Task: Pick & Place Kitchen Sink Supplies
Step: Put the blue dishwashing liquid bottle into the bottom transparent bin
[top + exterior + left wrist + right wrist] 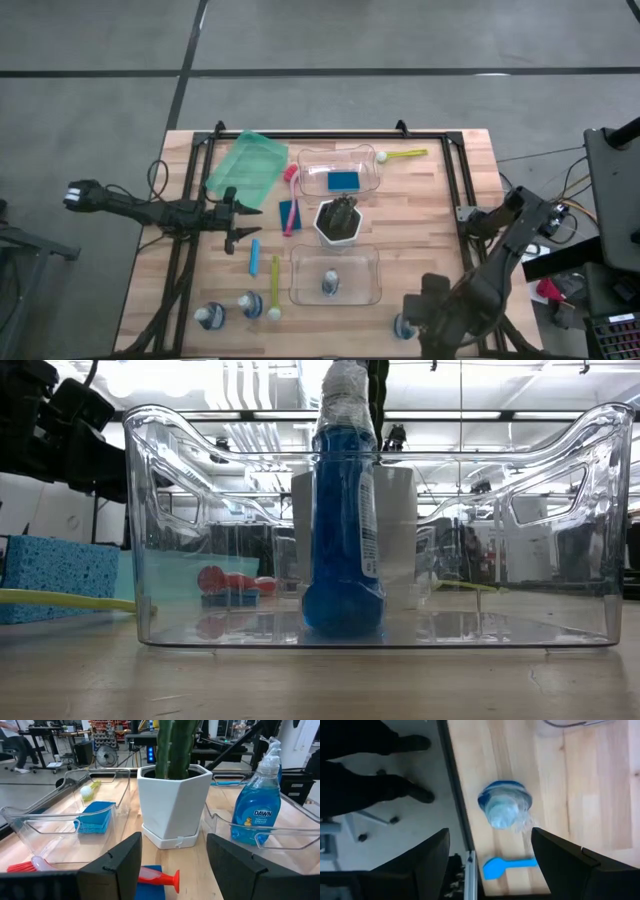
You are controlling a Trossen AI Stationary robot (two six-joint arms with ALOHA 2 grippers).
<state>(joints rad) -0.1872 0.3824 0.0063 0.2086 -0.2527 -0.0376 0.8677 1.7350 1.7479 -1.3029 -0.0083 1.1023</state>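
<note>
High view, left gripper: the dark two-finger left gripper (243, 221) hangs over the table's left half with its fingers spread and nothing between them, aimed toward the white hexagonal pot with a dark plant (339, 222).
High view, right gripper: the dark right gripper (418, 322) sits at the near right table edge, just beside a small clear bottle of blue liquid (402, 326); its fingers are hard to make out from above.
High view, brushes: a slim pink brush (290, 200) lies with its long axis running near to far, bristle head at the far end; a blue sponge on its edge and a slim yellow brush (275, 290) lie roughly parallel to it; a slim green brush (401, 155) lies left to right, round head toward the far clear plastic bin (305, 178).
High view, sponges: one flat blue rectangular sponge (342, 180) lies in the far bin, another (284, 214) lies under the pink brush.
Low view, bottle: a clear dish-soap bottle (345, 510) stands upright in the near clear plastic bin (150, 560).
Left wrist view: the fingers (115, 865) stand apart, empty, facing the pot.
Right wrist view: the wide-spread fingers (427, 860) frame the upright bottle seen cap-on from above; they look clear of it.
</note>
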